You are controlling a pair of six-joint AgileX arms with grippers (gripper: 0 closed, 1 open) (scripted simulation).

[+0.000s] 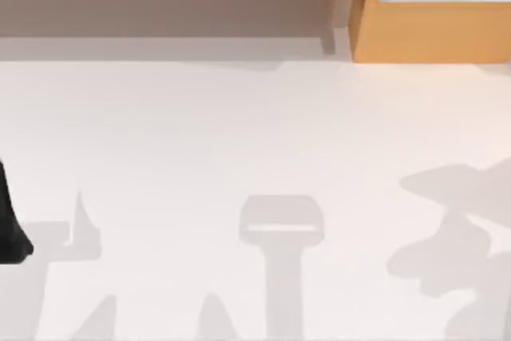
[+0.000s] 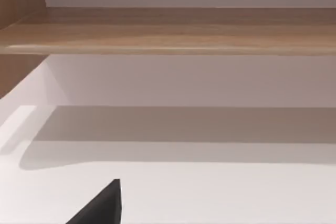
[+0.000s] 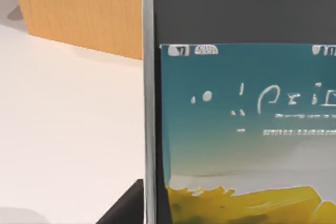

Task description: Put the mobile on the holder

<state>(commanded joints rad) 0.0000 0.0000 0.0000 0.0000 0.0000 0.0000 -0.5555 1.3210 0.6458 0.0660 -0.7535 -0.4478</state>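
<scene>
Mobile (image 3: pixel 241 119) very close before the right wrist camera, upright, face toward the lens: grey bezel, silvery edge, dark speaker slot near the top, teal screen shading to yellow lower down. Probably carried by the right end effector, to judge by that closeness, though a hedge is due. Whether clamped on the mobile or merely near it: cannot tell. Dark wedge (image 3: pixel 123 211) beside the silvery edge, possibly part of that end effector. Behind, white surface (image 3: pixel 63 129) and a wooden cabinet (image 3: pixel 79 14).

From above, left arm (image 1: pixel 9 225) parked at the surface's left edge; its end effector apart or together, cannot tell. Large soft shadow on the right of the surface, well clear of the cabinet.

Judged stage: mid-carry, seating on the holder not yet done.

Risks from here:
- Slipping in a light pinch on the smooth sides, tilting the mobile before it meets the holder.
- Arriving off-angle and catching the lower edge on the holder's lip, tipping it forward onto the surface.
- Letting go too high, so a bounce out of the cradle.
</scene>
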